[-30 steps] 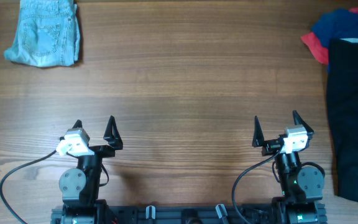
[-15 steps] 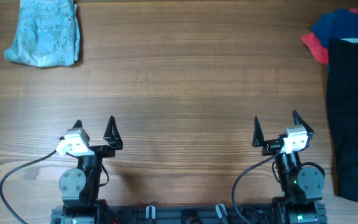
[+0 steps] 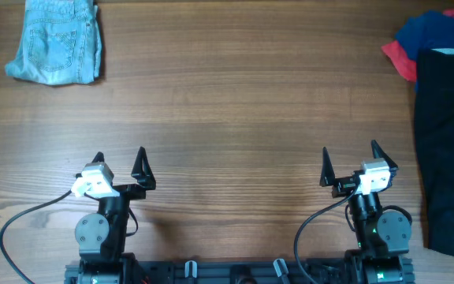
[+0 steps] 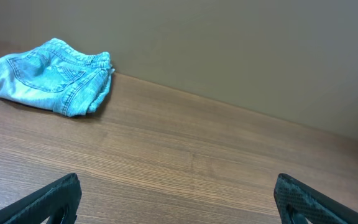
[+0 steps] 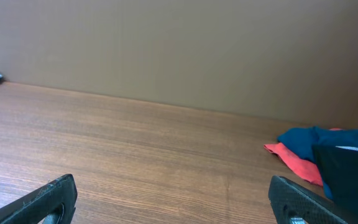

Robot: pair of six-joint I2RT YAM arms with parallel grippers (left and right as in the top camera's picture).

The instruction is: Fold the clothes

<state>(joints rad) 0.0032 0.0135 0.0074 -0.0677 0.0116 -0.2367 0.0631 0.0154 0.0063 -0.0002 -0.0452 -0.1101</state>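
Observation:
Folded light-blue denim shorts (image 3: 56, 41) lie at the far left corner of the table; they also show in the left wrist view (image 4: 51, 75). A pile of clothes lies at the right edge: a black garment (image 3: 448, 150), a blue one (image 3: 436, 33) and a red one (image 3: 398, 58), also in the right wrist view (image 5: 337, 158). My left gripper (image 3: 120, 163) is open and empty near the front edge. My right gripper (image 3: 348, 162) is open and empty too, left of the black garment.
A black metal rail runs between the two arm bases at the front edge. A plain wall (image 5: 179, 43) stands behind the table's far edge.

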